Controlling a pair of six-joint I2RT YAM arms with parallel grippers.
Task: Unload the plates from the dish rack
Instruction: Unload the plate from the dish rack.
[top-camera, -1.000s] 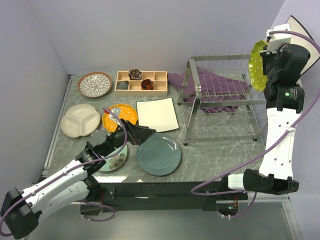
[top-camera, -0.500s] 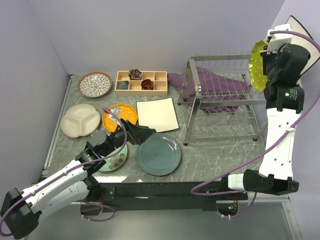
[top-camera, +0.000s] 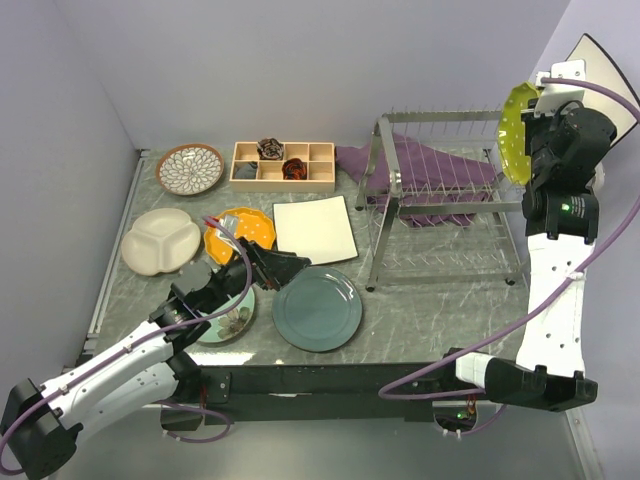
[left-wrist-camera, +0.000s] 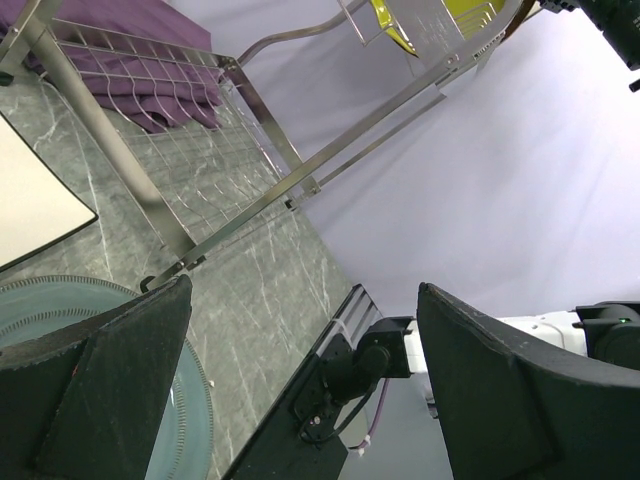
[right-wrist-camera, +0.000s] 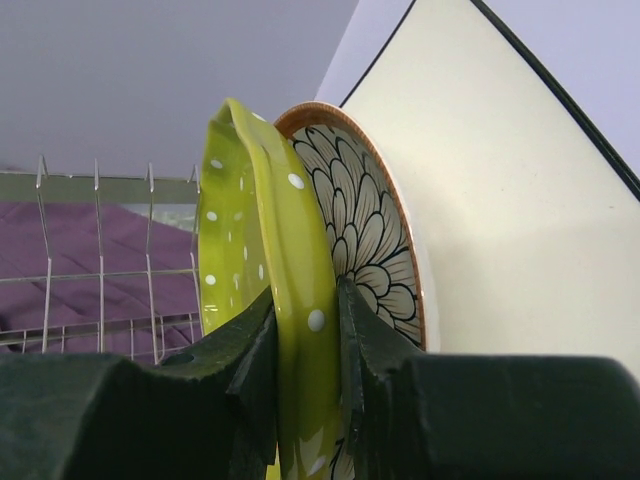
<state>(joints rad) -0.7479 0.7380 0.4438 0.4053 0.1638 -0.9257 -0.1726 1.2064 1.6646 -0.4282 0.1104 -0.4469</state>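
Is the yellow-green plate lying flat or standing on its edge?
Standing on edge. The right wrist view shows the yellow-green plate upright, its rim pinched by the right gripper, with a petal-patterned plate upright beside it.

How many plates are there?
9. Six on the table: petal-patterned, divided, orange, white square, teal, floral. Three by the rack's right end: yellow-green in the right gripper, another petal-patterned, black-edged white one. More may be hidden.

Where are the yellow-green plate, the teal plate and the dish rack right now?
yellow-green plate (right-wrist-camera: 262, 240), right wrist view, on its dotted outer rim above the clamp.
teal plate (top-camera: 318, 308), top external view, on the middle of its flat well.
dish rack (top-camera: 460, 204), top external view, on its front horizontal rail.
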